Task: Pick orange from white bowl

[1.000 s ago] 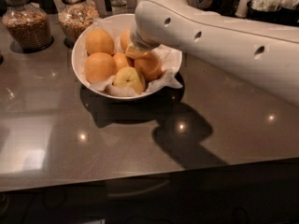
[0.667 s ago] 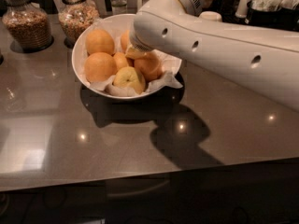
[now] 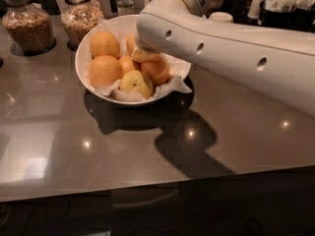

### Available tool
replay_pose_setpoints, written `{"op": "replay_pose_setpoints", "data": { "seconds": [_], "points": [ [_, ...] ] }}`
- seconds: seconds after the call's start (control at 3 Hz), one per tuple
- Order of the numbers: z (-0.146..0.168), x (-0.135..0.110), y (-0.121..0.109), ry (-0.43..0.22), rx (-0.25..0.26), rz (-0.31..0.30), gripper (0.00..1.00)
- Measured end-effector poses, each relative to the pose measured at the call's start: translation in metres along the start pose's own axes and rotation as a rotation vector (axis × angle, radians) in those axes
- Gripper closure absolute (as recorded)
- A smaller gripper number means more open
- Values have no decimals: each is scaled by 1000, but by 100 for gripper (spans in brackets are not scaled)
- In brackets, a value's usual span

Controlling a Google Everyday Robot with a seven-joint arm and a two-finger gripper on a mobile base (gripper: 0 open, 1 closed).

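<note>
The white bowl (image 3: 82,58), lined with crumpled white paper, stands on the dark counter at the upper left. It holds several oranges, among them one at the back left (image 3: 104,44), one at the front left (image 3: 104,71) and one at the right (image 3: 156,69), plus a yellow apple (image 3: 136,82) at the front. My white arm (image 3: 221,53) reaches in from the right. Its wrist end covers the back right of the bowl. My gripper (image 3: 142,52) is down among the fruit under that wrist, right at the right-hand oranges, and mostly hidden.
Two glass jars of grains (image 3: 28,26) (image 3: 81,14) stand behind the bowl at the left. Bottles and dark containers (image 3: 280,4) line the back right. The counter's front edge (image 3: 147,183) runs across the lower frame.
The arm's upper part has shifted slightly. Its wrist end stays over the back right of the bowl. The fruit has not moved.
</note>
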State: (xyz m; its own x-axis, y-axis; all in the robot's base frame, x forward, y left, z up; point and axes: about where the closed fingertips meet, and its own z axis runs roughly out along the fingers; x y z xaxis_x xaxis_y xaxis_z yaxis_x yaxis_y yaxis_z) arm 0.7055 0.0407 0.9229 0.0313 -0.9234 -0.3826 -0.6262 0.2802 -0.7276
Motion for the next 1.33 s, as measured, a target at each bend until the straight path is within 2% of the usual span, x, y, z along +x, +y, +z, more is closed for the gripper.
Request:
{"op": "replay_pose_setpoints", "data": {
  "seconds": [0.33,1.0,1.33],
  "points": [
    [-3,-2,-3,0,0,0,38],
    [6,-4,-4,22,-33,-18,84],
    [8,-3,-4,27,-48,-30,100]
  ]
}}
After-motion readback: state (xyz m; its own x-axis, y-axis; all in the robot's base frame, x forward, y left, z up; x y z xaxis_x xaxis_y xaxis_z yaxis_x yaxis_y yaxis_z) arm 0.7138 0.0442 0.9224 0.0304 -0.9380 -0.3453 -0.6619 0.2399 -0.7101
